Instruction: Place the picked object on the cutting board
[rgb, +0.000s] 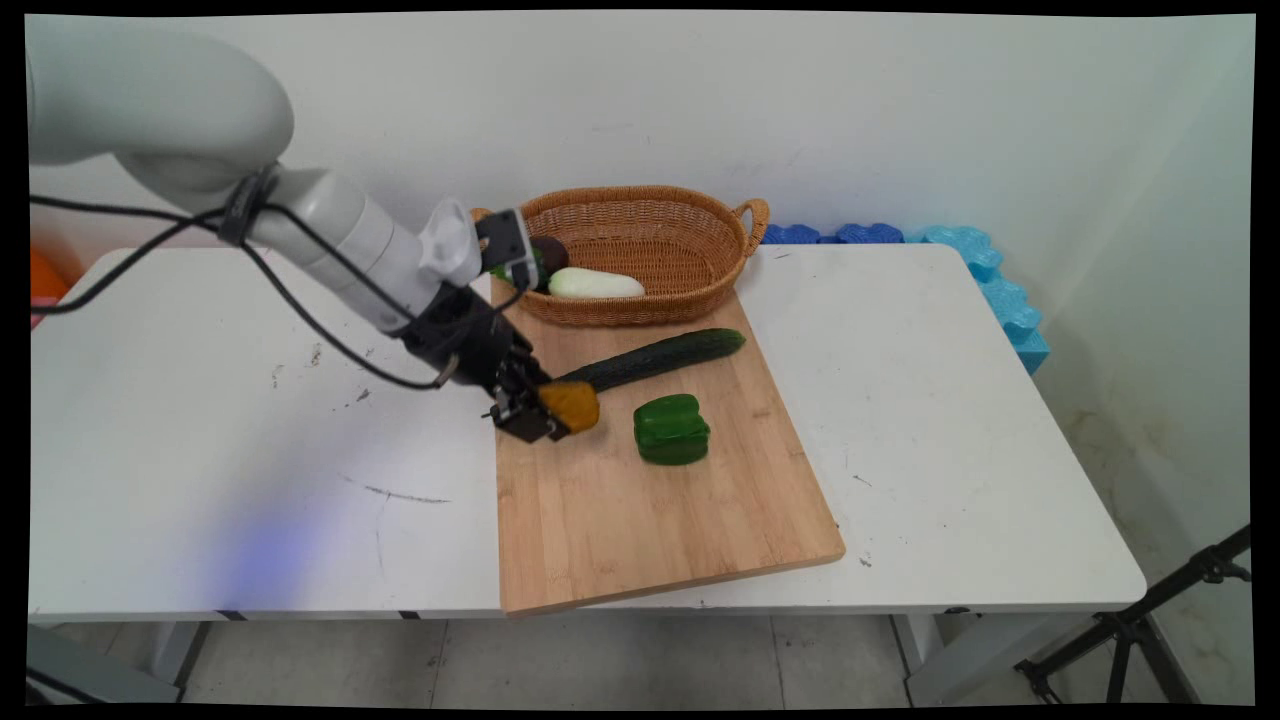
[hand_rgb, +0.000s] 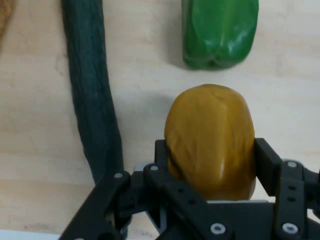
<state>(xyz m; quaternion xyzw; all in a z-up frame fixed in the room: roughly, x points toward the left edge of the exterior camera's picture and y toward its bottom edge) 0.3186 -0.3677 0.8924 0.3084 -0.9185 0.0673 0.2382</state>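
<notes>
1. The gripper (rgb: 548, 412) has its jaws pinched on a mustard-yellow, potato-like lump (hand_rgb: 210, 140); in the hand view the black fingers (hand_rgb: 267, 162) press on both of its flanks, and the lump sits low over the left part of the wooden cutting board (rgb: 660, 500), near the board's left edge; whether its underside touches the wood cannot be told.

2. Slip risk: the lump looks smooth and rounded, and the jaws hold it at its rear half, so most of its bulk juts forward past the fingers; I judge that a quick swing or tilt could let it pivot or squirt out, and it would likely roll on the board.

3. Collision risk: the dark green cucumber (rgb: 655, 358) lies just beside the held lump, its near end close to the gripper's far side; a sideways drift toward the far edge could nudge it and set it rolling.

4. The green bell pepper (rgb: 671, 429) stands on the board to the right of the lump, near but apart; a move straight to the right at this height would probably knock it.

5. Farther off, the wicker basket (rgb: 640, 200) sits at the far end of the board, with a pale elongated vegetable (rgb: 595, 284) and darker items inside, partly hidden by the wrist.

6. Black cables (rgb: 300, 310) hang from the arm over the white surface (rgb: 250, 450) and could snag on a wide sweep; blue foam pieces (rgb: 990, 280) lie along the far right edge.
</notes>
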